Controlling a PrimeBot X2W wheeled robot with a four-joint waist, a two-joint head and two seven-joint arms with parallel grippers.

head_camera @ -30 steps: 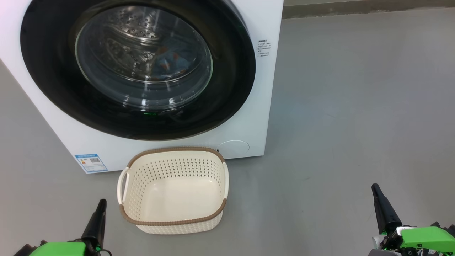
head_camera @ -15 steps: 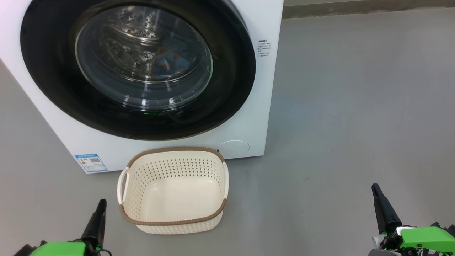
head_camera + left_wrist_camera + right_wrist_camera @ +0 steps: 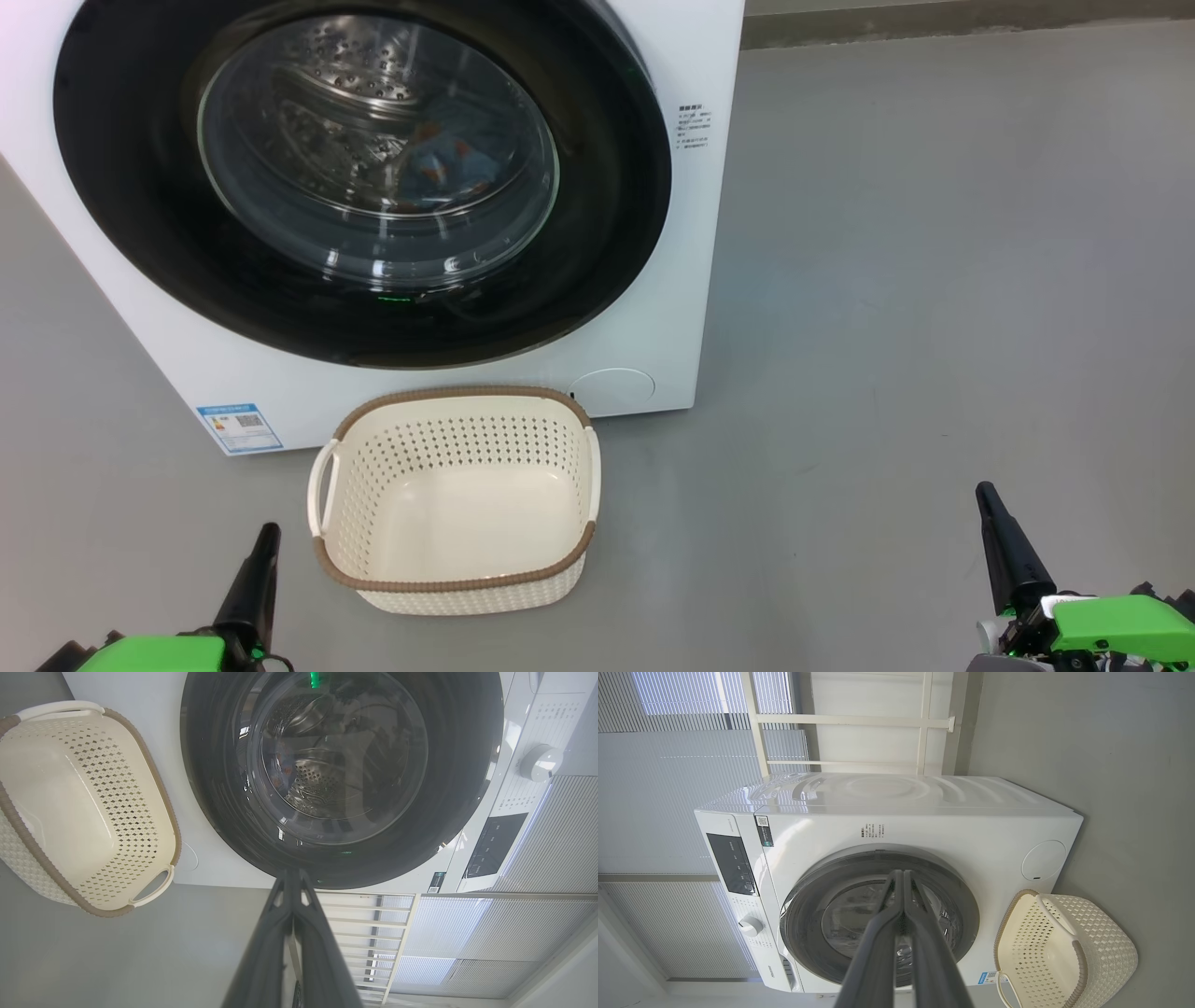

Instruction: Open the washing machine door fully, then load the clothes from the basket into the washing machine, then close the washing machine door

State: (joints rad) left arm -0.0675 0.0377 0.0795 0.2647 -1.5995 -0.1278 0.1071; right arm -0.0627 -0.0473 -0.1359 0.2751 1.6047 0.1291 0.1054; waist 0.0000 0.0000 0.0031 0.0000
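The basket (image 3: 457,392) stands between the left fingers (image 3: 252,579) and right fingers (image 3: 1004,546).

Pretty much nothing moved since a second ago. Clothes (image 3: 439,166) behind the door (image 3: 607,233) maybe look a hair different.

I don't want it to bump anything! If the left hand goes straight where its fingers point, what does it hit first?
The left hand would probably meet the washing machine door, at its black ring's edge, or the white washing machine front beside it; depth is unclear.
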